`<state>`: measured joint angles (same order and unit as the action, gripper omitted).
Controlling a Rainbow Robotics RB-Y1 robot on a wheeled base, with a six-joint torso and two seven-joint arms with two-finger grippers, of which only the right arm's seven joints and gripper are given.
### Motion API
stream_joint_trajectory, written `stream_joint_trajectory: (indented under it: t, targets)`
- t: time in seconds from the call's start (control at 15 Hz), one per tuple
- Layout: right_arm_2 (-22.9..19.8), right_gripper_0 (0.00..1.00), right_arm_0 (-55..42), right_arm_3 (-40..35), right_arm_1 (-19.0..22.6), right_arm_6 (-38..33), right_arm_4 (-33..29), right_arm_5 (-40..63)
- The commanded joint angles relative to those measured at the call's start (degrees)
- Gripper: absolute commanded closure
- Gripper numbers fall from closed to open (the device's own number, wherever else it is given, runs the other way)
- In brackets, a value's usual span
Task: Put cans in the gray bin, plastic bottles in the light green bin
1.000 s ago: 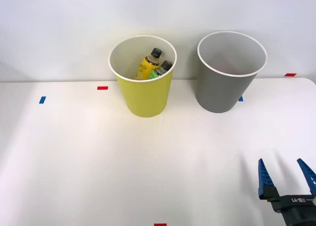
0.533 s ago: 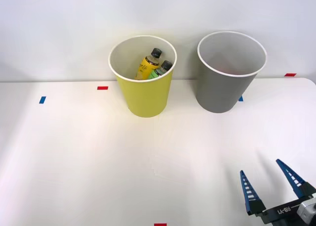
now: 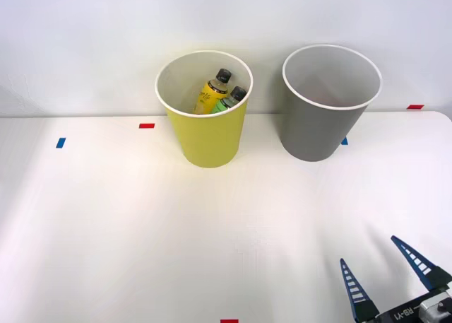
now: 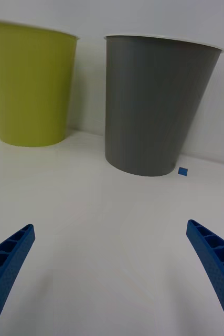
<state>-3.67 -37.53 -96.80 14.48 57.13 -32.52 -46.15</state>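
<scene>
Bottles (image 3: pixel 220 91) – one yellow-labelled, one green – stand inside the light green bin (image 3: pixel 206 136), sorted, so the right gripper (image 3: pixel 392 277) hangs low over the counter (image 3: pixel 141 224), jaws apart, empty, facing the gray bin (image 3: pixel 318 136).

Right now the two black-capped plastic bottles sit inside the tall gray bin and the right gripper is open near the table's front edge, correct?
Not quite. The front view shows the two black-capped plastic bottles inside the tall yellow-green bin, not the tall gray bin. The right gripper is open, as said.

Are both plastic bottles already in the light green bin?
Yes: two black-capped bottles lean inside the light green bin, yellow label beside green.
</scene>
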Motion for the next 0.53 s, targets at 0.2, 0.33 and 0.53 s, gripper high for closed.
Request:
stream_joint_trajectory:
  t: [0.2, 0.33, 0.53]
  targets:
    - [-1.9, 0.00, -2.4, 0.0, 0.0, 0.0, 0.3, 0.0]
    - [-2.0, 0.00, -2.5, -0.1, 0.0, 0.1, 0.3, 0.0]
    - [-2.0, 0.00, -2.5, -0.1, 0.0, 0.1, 0.3, 0.0]
